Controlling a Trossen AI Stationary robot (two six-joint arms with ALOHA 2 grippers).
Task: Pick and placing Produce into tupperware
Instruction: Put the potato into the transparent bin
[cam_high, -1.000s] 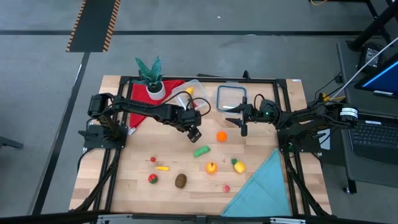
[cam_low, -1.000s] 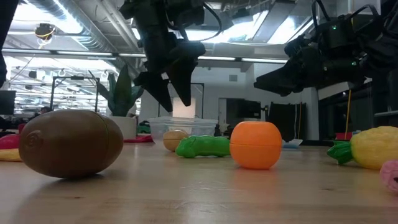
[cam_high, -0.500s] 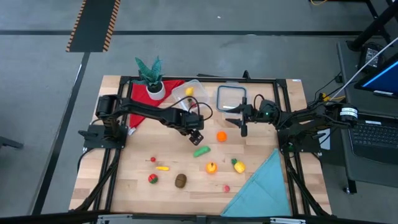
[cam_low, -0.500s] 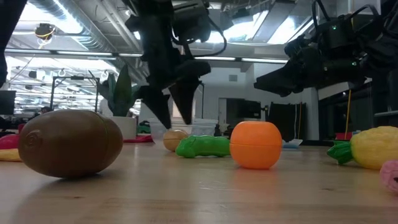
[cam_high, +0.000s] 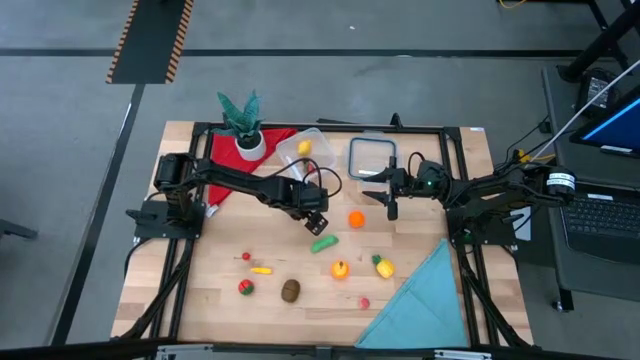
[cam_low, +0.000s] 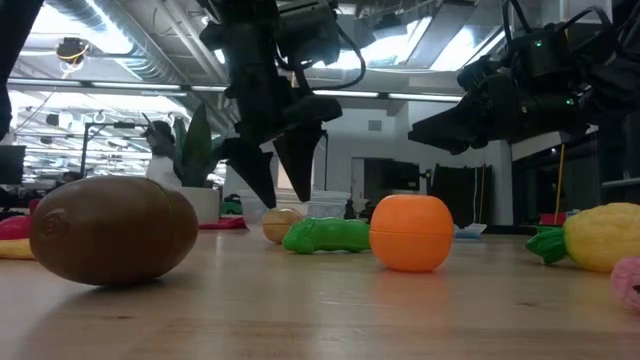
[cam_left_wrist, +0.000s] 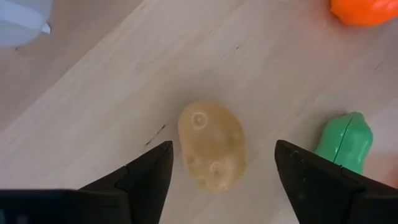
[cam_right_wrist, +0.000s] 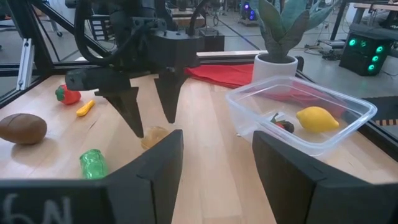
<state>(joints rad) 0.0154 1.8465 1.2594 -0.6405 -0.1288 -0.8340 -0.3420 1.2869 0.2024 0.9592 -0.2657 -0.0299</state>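
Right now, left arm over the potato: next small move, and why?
Probably lower straight down, then close. The left gripper is open with the tan potato centred between its fingers, whose tips seem still well above the wood beside it. The green piece sits clear outside.

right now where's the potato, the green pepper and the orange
potato (cam_left_wrist: 211, 145), left wrist view, middle of its tan skin
green pepper (cam_left_wrist: 343, 140), left wrist view, its upper side
orange (cam_low: 412, 232), low view, middle of its front
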